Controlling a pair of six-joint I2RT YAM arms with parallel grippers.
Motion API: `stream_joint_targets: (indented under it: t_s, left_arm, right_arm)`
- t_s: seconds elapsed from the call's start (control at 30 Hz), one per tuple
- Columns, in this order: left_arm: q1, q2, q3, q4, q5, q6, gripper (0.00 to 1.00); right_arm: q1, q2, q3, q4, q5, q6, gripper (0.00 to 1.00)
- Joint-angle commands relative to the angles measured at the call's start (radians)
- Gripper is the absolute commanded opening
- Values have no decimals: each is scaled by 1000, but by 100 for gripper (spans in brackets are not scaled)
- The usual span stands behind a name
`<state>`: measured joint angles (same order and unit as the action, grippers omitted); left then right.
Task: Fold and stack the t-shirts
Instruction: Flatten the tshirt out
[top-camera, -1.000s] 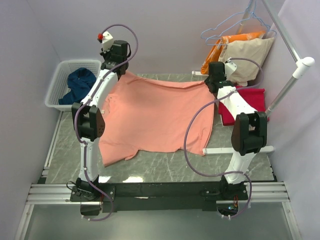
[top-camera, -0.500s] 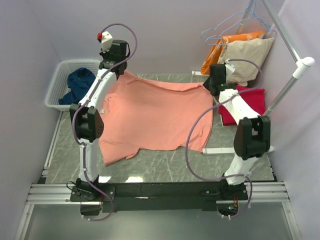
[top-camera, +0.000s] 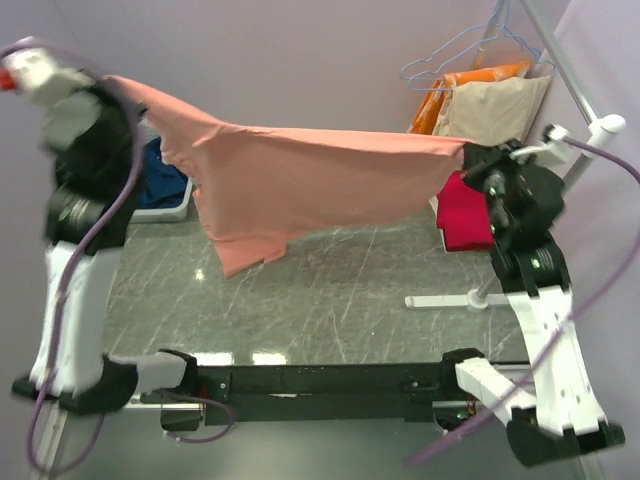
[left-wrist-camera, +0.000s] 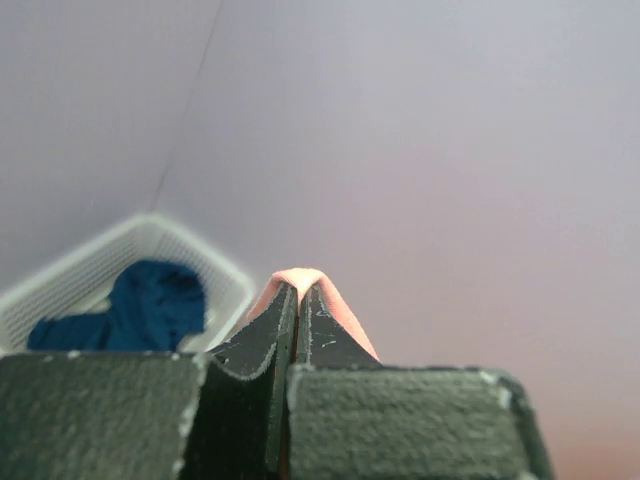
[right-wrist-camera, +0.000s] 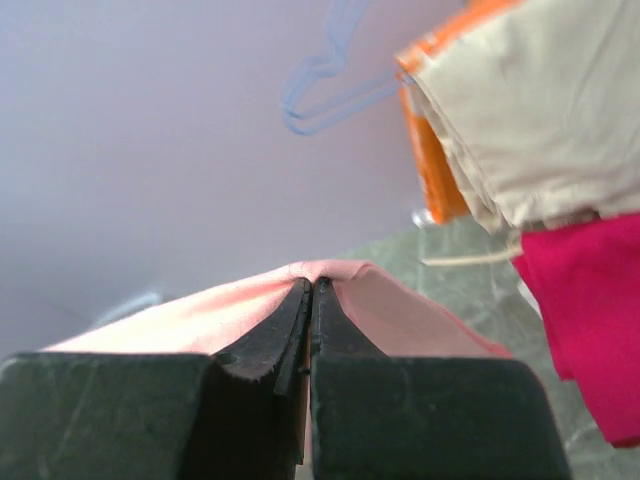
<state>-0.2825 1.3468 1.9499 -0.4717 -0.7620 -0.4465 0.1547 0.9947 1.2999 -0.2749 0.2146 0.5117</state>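
Note:
The salmon-pink t-shirt (top-camera: 300, 170) hangs stretched in the air above the table, held by both arms. My left gripper (top-camera: 112, 82) is shut on its left corner, high at the far left; the pinched cloth (left-wrist-camera: 297, 280) shows over the fingertips. My right gripper (top-camera: 470, 152) is shut on its right corner; pink cloth (right-wrist-camera: 330, 275) drapes over the tips. The crimson-red t-shirt (top-camera: 463, 212) lies at the right of the table, also in the right wrist view (right-wrist-camera: 590, 320). The navy-blue t-shirt (top-camera: 160, 180) lies in the white basket (left-wrist-camera: 200, 265), also in the left wrist view (left-wrist-camera: 150, 305).
Orange and beige garments (top-camera: 490, 100) hang on hangers from a white rack (top-camera: 600, 130) at the back right. The rack's white foot (top-camera: 450, 300) lies on the grey marble table (top-camera: 300, 290). Purple walls enclose the space.
Both arms have swung up and toward the camera, lifting the salmon-pink shirt off the table. It lay flat before; now it hangs stretched between the two grippers.

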Motion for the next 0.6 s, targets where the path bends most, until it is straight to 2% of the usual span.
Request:
stream_joint_targets:
  t_s: [0.0,0.17,0.27,0.43,0.57]
  left_arm:
    - [0,-213,-72,48,116,38,1]
    - [0,-382,-94,13,213,31,1]
    - [0,-417,-54,-24,227,31,1]
    - [0,-410,33,-16,259,63,1]
    - [0,-286,101,15,236,109,1]
  right_arm:
    - [0,-144,-24,-63,-76,-56,0]
    - [2,-254,-4,-116,-179,-81,0]
    - [0,-304,27,-139,-210,-88,0]
    - [2,-315,70,-116,-236,-82,0]
    - [0,-254,47,-55,-228,-61,0]
